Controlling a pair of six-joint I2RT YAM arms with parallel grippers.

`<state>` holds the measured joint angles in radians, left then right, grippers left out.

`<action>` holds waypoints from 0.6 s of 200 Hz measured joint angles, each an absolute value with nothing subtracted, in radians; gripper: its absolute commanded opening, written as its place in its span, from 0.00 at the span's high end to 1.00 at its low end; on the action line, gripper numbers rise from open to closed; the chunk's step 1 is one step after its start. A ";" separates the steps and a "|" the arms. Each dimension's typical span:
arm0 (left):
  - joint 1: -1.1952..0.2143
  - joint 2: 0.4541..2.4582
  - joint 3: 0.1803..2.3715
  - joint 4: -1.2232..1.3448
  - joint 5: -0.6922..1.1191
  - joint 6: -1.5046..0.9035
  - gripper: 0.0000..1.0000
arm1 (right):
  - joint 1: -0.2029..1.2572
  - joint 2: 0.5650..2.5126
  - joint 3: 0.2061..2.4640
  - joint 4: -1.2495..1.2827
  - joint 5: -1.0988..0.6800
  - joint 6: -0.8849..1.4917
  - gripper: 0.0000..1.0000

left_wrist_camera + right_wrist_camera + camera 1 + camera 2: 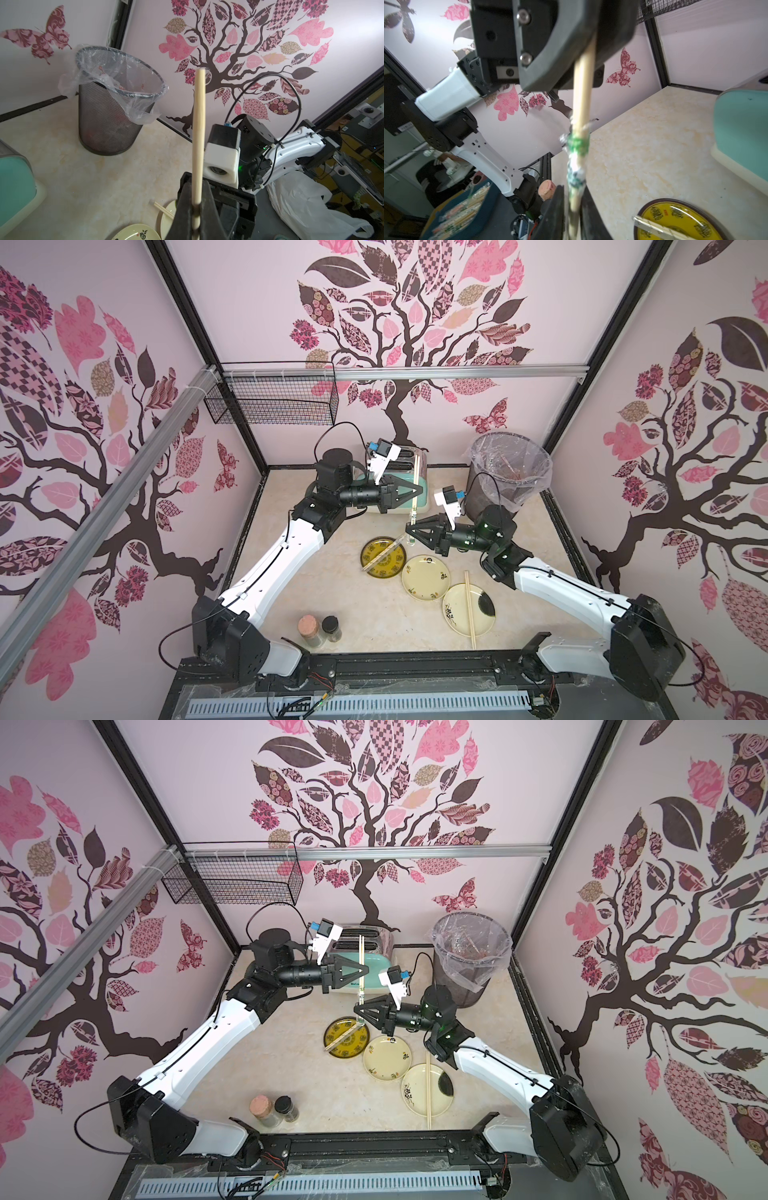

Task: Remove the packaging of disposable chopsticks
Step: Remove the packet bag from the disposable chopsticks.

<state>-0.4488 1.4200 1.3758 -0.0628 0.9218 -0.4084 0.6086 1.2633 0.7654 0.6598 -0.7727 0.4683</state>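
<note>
1. The left gripper (419, 490) is pinching the bare chopsticks (416, 468) in front of the toaster (380, 967).
2. The right gripper (410, 527) is straddling the sleeve (577, 158) bunched on their lower end; grip unclear.

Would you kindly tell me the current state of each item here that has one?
left gripper: shut on held chopsticks.
held chopsticks: lifted, upper part bare, lower part wrapped.
right gripper: jaws around sleeve, grip unclear.
sleeve: bunched low on held chopsticks.
yellow plate: wrapped pair across it.
middle plate: empty.
near plate: bare pair across it, overhanging rim.
bin: lined, wrappers apparently inside.
</note>
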 measured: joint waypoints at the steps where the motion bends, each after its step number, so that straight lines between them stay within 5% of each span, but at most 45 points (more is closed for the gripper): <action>1: -0.446 1.420 1.376 -0.060 0.921 -0.412 1.00 | 0.609 1.263 0.764 0.660 -0.772 0.468 0.83; 50: -0.405 1.406 1.376 -0.017 0.900 -0.446 1.00 | 0.614 1.264 0.638 0.673 -0.773 0.496 1.00; 80: -0.404 1.406 1.376 -0.005 0.899 -0.450 1.00 | 0.629 1.264 0.581 0.680 -0.774 0.511 1.00; 120: -0.402 1.406 1.376 0.006 0.900 -0.456 1.00 | 0.634 1.227 0.568 0.632 -0.753 0.502 0.52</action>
